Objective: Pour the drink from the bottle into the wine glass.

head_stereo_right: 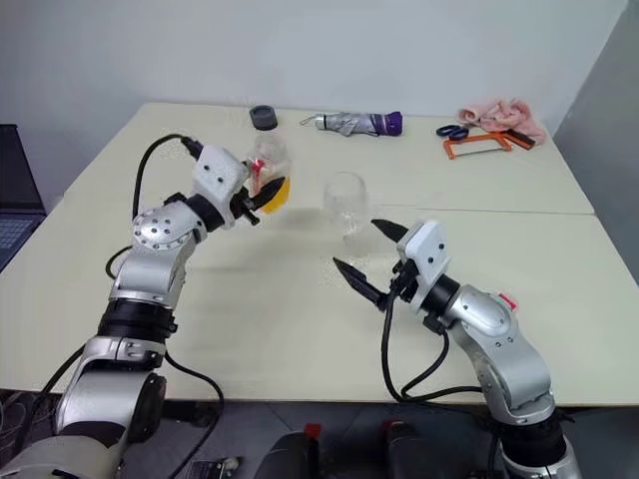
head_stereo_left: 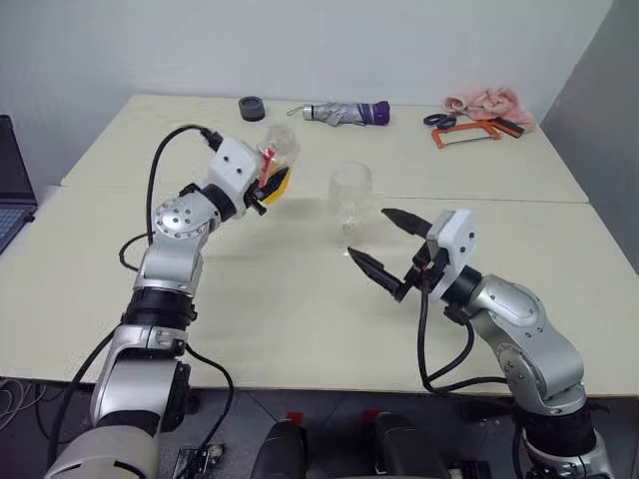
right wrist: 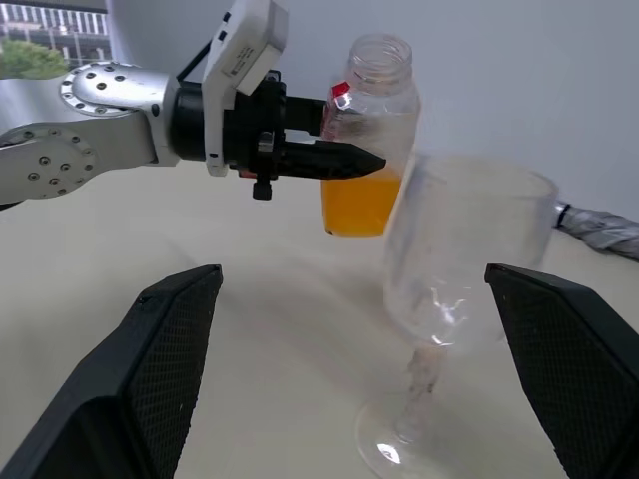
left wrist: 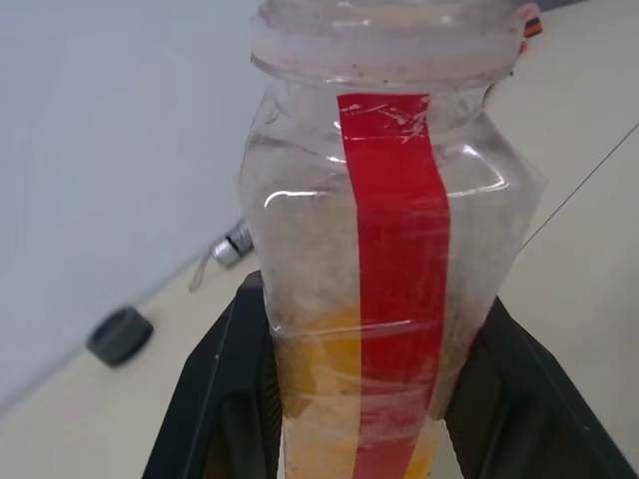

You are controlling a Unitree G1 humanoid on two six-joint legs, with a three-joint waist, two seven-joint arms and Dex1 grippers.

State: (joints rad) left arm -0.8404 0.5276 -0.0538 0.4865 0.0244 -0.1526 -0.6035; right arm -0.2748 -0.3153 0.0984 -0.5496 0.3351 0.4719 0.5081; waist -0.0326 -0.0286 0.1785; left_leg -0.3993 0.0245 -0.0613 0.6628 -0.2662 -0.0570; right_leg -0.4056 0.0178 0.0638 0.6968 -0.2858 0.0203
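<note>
Left gripper (right wrist: 344,160) clamps uncapped bottle (right wrist: 371,140); right gripper (head_stereo_left: 391,249) gapes empty: hasty tilting risks spilling beside centre-frame glass (head_stereo_left: 351,192).

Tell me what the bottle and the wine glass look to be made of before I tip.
Bottle: thin clear plastic, judging by its dented, faintly scuffed wall and moulded threaded neck; a glossy red strip runs down it. Wine glass: clear and smooth with sharp glints on bowl and stem; probably glass, though hard clear plastic can't be ruled out.
</note>
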